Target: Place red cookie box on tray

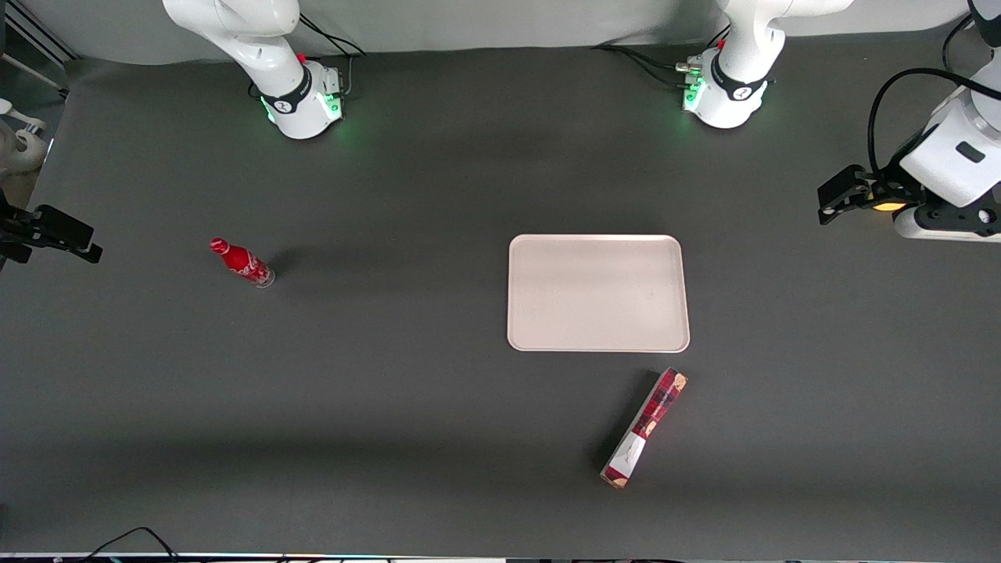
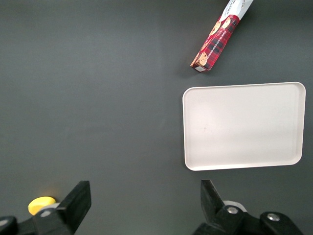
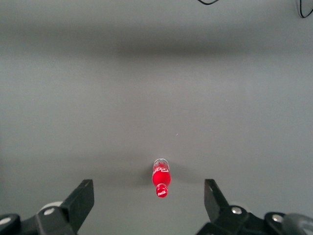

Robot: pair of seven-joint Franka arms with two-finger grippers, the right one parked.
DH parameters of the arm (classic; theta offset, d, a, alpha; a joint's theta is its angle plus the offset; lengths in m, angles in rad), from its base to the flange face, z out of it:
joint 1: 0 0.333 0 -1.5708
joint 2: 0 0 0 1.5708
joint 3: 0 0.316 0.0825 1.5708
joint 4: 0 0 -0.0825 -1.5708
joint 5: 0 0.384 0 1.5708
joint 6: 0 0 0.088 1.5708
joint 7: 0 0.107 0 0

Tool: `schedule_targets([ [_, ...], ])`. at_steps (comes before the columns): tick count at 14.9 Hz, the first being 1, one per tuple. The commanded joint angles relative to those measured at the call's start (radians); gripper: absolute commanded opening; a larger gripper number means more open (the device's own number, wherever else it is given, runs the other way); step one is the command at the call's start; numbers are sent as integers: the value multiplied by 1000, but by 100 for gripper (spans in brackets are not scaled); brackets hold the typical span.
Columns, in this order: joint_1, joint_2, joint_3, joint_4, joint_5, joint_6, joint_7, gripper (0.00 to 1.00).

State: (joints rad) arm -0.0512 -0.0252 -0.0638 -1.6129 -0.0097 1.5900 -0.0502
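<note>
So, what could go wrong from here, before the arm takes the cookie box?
1. The red cookie box lies askew on the table, close to the tray but apart from it; if the open gripper, high above the table, descends unaligned with the narrow width, it may push the box away.
2. A grasp near the white end could let the long box tilt.

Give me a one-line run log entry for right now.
gripper: open, high above table, holding nothing | red cookie box: lying on table, nearer front camera than tray, untouched | tray: bare | placement: not started

Red plaid cookie box (white end), beige tray.
</note>
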Motion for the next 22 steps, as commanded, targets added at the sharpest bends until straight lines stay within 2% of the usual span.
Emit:
schedule_targets([
  [1, -13, 11, 9, 27, 8, -16, 12, 100],
  [4, -15, 16, 2, 33, 28, -16, 9, 100],
  [22, -18, 19, 1, 39, 27, -10, 43, 100],
])
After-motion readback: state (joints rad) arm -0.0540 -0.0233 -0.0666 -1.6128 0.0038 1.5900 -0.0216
